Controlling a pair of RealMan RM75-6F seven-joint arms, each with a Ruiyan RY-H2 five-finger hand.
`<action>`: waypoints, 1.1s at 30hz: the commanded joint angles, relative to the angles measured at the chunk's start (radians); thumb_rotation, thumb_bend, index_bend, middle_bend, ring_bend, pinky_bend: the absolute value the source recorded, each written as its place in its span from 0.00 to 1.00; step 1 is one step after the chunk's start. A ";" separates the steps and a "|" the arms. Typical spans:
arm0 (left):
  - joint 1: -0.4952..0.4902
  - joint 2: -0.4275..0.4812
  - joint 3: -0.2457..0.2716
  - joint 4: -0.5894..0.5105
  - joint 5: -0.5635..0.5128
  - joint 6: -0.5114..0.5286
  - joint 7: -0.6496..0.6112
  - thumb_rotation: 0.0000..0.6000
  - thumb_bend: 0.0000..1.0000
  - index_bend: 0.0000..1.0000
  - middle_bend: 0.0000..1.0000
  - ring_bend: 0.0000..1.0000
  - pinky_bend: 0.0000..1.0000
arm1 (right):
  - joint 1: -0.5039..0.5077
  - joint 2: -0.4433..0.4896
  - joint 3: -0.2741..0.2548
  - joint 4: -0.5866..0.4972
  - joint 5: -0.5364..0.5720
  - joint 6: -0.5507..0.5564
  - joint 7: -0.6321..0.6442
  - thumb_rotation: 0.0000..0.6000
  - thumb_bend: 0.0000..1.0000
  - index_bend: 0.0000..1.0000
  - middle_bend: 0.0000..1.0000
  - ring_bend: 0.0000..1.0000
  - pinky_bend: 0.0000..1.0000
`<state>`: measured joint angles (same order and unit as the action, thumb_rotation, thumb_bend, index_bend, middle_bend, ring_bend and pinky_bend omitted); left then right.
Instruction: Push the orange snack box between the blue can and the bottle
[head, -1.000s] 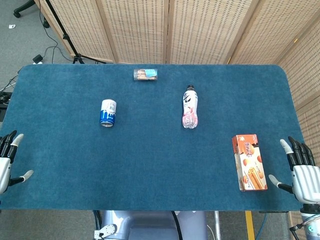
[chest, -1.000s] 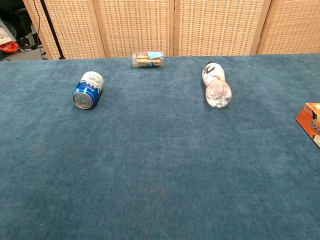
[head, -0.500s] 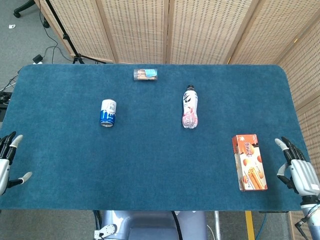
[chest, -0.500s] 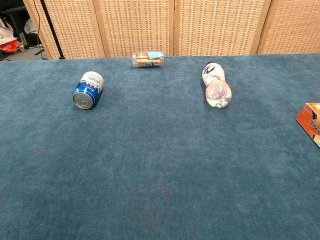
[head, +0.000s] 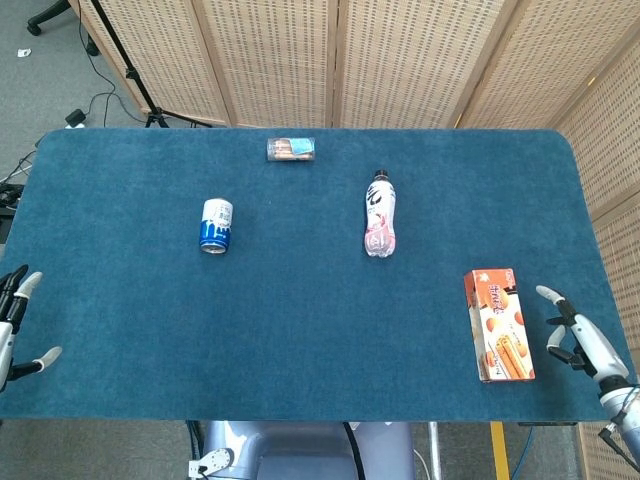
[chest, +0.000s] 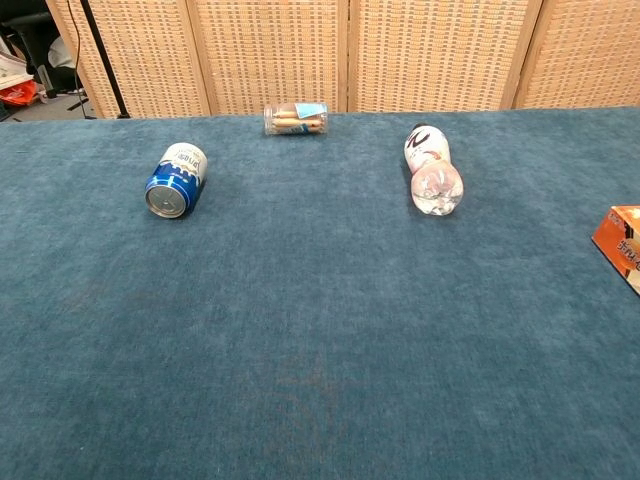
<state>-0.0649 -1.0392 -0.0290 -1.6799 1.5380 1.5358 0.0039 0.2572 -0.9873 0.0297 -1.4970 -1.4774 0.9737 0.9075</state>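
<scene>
The orange snack box (head: 497, 323) lies flat near the table's front right; only its corner (chest: 622, 243) shows at the chest view's right edge. The blue can (head: 216, 225) (chest: 176, 180) lies on its side at centre left. The pink-and-white bottle (head: 379, 214) (chest: 431, 169) lies on its side at centre right, cap pointing away. My right hand (head: 577, 338) is half open, edge-on just right of the box, not touching it. At the front left table edge my left hand (head: 14, 328) is open and holds nothing.
A small clear packet of snacks (head: 291, 149) (chest: 296, 118) lies near the far edge of the blue cloth table (head: 300, 330). Wicker screens stand behind. A tripod leg and cables lie on the floor at the far left.
My right hand has turned edge-on and shifted slightly toward the box. My left hand has barely moved. The box, can and bottle have not moved.
</scene>
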 joint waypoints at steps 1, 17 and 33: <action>0.000 0.001 0.000 0.001 0.000 -0.001 -0.003 1.00 0.00 0.00 0.00 0.00 0.00 | 0.042 0.011 -0.024 0.007 -0.027 -0.061 0.049 1.00 1.00 0.13 0.11 0.04 0.23; 0.003 0.008 -0.001 0.001 -0.001 -0.001 -0.021 1.00 0.00 0.00 0.00 0.00 0.00 | 0.128 0.052 -0.005 -0.042 0.103 -0.264 0.105 1.00 1.00 0.13 0.12 0.04 0.23; 0.001 0.010 -0.004 -0.001 -0.010 -0.010 -0.019 1.00 0.00 0.00 0.00 0.00 0.00 | 0.155 0.048 -0.007 -0.031 0.056 -0.341 0.216 1.00 1.00 0.13 0.12 0.04 0.25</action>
<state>-0.0639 -1.0294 -0.0329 -1.6807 1.5283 1.5264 -0.0156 0.4098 -0.9432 0.0240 -1.5188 -1.4110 0.6303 1.1150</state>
